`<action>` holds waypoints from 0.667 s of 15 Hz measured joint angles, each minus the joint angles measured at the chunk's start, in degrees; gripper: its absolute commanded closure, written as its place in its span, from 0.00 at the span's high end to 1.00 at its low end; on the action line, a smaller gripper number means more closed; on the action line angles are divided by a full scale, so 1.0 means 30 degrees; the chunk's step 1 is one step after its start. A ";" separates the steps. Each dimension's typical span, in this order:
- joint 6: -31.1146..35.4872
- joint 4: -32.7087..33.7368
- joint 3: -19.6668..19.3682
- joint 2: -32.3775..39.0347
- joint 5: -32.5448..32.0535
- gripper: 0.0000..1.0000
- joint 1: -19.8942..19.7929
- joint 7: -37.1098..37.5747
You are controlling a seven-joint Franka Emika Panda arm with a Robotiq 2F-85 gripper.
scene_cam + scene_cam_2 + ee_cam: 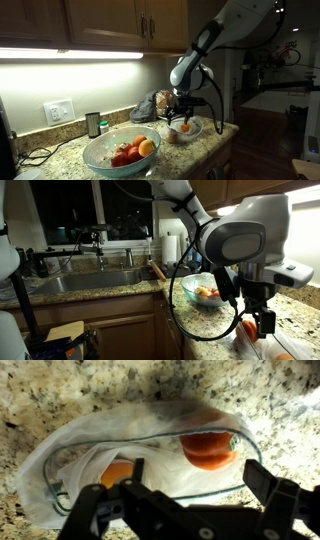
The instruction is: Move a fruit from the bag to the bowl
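Note:
The clear crinkly bag (70, 450) lies on the speckled granite counter and fills the wrist view. Inside it are a red-orange fruit (208, 450) and an orange fruit (115, 473). My gripper (199, 476) hangs open just above the bag, its fingers (260, 481) on either side of the red-orange fruit, holding nothing. In both exterior views the gripper (183, 108) (258, 320) hovers over the bag (186, 128) (272, 338). The large pale blue-green bowl (100, 158) (186, 292) stands beside it with several fruits inside.
A dark grey cloth bag (148, 105) slumps behind the clear bag. A metal canister (93, 124) and a wall outlet (58, 111) are near the backsplash. A sink (90, 280), a faucet (100, 242) and a paper towel roll (172, 248) lie beyond the bowl.

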 measured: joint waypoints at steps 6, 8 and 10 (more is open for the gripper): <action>-0.0037 0.0228 -0.0055 0.0345 -0.0001 1.00 -0.0034 0.0000; -0.0148 0.0247 -0.0065 0.0410 -0.0001 1.00 -0.0052 0.0000; -0.0201 0.0266 -0.0070 0.0410 -0.0001 1.00 -0.0055 0.0000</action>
